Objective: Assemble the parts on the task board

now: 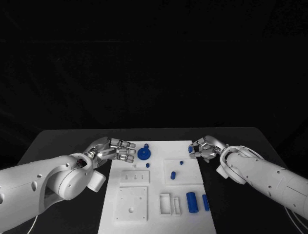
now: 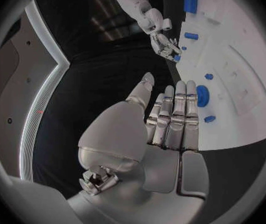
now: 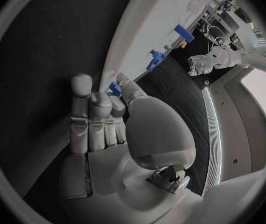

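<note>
The task board (image 1: 136, 204) lies mid-table (image 1: 62, 139). Near its front edge stand a big blue cylinder (image 1: 192, 202) and a slimmer blue peg (image 1: 205, 202); the round blue part (image 1: 144, 153) sits at the far end. The left hand (image 1: 113, 149) hovers beside it, fingers apart, empty. The right hand (image 1: 206, 148) pinches a small blue part (image 3: 115, 88) at the board's far right corner.

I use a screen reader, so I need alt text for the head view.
Two white robot arms reach over a white task board: the right hand pinches a small blue part at its far edge, the left hand hovers open beside a round blue part.
</note>
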Controlling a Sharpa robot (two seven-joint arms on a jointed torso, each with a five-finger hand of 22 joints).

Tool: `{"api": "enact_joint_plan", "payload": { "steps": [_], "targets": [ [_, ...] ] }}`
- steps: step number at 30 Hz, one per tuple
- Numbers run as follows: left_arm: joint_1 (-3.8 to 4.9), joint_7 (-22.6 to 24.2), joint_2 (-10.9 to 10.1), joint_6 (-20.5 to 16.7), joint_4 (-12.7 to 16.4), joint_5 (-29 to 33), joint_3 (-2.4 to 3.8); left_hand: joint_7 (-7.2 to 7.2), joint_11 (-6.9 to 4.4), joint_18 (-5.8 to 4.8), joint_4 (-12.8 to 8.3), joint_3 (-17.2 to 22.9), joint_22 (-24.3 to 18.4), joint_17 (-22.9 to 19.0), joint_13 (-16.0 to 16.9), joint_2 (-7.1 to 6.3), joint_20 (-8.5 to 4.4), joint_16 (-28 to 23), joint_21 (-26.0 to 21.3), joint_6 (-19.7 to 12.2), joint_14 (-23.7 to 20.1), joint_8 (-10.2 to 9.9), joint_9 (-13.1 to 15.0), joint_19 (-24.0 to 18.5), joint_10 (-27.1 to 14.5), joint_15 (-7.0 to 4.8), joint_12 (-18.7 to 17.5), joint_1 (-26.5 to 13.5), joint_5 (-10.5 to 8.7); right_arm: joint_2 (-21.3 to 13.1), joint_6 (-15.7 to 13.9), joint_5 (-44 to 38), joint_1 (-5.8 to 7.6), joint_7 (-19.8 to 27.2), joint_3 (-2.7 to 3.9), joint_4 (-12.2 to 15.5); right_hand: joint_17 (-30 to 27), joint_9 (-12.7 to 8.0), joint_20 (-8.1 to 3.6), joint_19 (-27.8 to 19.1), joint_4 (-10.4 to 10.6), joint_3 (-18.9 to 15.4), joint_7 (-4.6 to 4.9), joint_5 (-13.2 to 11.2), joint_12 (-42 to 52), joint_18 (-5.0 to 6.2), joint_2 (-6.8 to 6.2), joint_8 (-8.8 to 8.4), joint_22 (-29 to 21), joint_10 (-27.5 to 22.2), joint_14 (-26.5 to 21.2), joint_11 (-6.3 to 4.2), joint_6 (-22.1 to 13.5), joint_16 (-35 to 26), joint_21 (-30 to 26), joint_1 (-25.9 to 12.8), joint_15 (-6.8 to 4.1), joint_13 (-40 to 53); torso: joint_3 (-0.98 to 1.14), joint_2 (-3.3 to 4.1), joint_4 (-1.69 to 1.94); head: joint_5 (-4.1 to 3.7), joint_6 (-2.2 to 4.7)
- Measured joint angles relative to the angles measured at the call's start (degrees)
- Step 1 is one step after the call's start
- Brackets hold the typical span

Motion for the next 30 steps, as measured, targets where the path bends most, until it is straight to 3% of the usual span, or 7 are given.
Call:
{"api": "enact_joint_plan", "payload": {
  "steps": [6, 11, 30],
  "targets": [
    [-0.01, 0.0, 0.1, 0.0, 0.0, 0.0, 0.00, 0.02, 0.00, 0.00, 0.0, 0.0, 0.0, 0.0, 0.0, 0.00, 0.00, 0.0, 0.0, 0.0, 0.0, 0.0, 0.0, 0.0, 0.0, 0.00, 0.0, 0.0, 0.00, 0.3, -0.3, 0.0, 0.00, -0.2, 0.00, -0.2, 0.0, 0.0, 0.00, 0.0, -1.8, 4.1, -0.01, -3.1, 0.3, -0.01, 0.93, 0.00, 0.3, 0.1, 0.0, -0.01, 2.0, 0.0, -0.4, 0.1, 0.00, 0.2, 0.04, 0.01, -0.07, -0.04, 0.00],
    [-0.01, 0.0, 0.1, 0.1, -0.1, 0.0, -0.01, 0.00, 0.00, 0.00, 0.0, 0.0, 0.0, 0.0, 0.0, 0.00, 0.00, 0.0, 0.0, -0.4, 0.0, 0.0, 0.0, 0.0, 0.0, 0.00, 0.0, 0.0, 0.00, 0.4, -0.6, 0.0, 0.03, -0.5, 0.02, -0.2, 0.0, 0.0, 0.00, 0.0, -2.5, 6.3, -0.01, -3.5, 0.3, -0.02, 0.94, 0.00, 0.6, 0.1, 0.0, -0.01, 2.0, 0.0, -0.4, -0.4, 0.00, 0.2, 0.08, 0.01, -0.09, -0.06, -0.08],
    [-0.01, 0.1, 0.1, 0.5, -0.3, 0.0, -0.01, 0.00, 0.20, 0.01, 0.0, 0.0, 0.0, 0.0, 0.0, 0.00, 0.21, 0.0, -0.3, -0.4, 0.0, 0.0, 0.0, 0.2, -0.2, 0.00, 0.0, 0.0, 0.00, 0.7, -1.8, 0.0, 0.06, -1.6, 0.04, -0.2, 0.0, 0.0, 0.00, 0.0, -1.3, 4.3, -0.03, -3.3, 0.7, -0.01, 0.34, 0.00, 0.7, -0.1, 0.0, 0.20, 2.0, 0.2, -0.6, -1.0, 0.00, 0.3, 0.15, 0.03, -0.11, -0.09, 0.09]
  ]
}}
